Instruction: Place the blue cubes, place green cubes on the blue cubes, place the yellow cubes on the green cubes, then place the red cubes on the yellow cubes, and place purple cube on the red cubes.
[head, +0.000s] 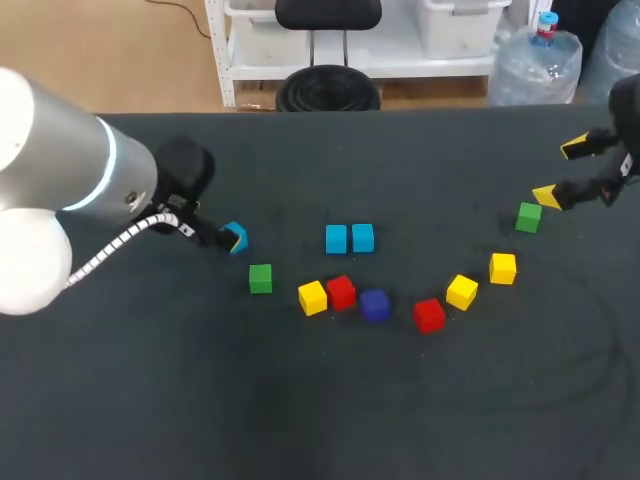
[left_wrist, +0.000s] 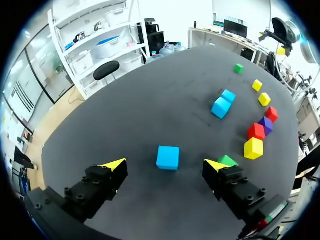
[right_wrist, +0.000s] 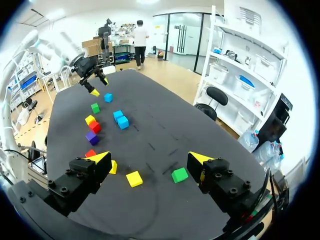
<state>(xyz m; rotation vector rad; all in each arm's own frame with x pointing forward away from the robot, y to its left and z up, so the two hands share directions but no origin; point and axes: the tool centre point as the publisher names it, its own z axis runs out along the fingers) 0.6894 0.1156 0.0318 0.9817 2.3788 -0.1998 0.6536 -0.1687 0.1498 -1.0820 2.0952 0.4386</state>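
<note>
Head view: a lone blue cube (head: 235, 237) rests on the dark table (head: 300, 420), apart from two blue cubes (head: 337, 238) that sit side by side near the middle. Left wrist view: the left gripper (left_wrist: 165, 166) hangs over the lone cube with fingers spread wide, one on each side and neither touching it, so nothing is grasped. Right wrist view: the right gripper (right_wrist: 149, 159) is likewise spread and empty, with a green cube (right_wrist: 179, 175) on the table between its fingers, nearer one of them. The cubes look small, rigid and light, with flat, smooth faces. A hold across two opposite side faces, squared to the fingers and centred, is judged most secure. An off-centre or corner pinch could twist the cube or let it slip out.
</note>
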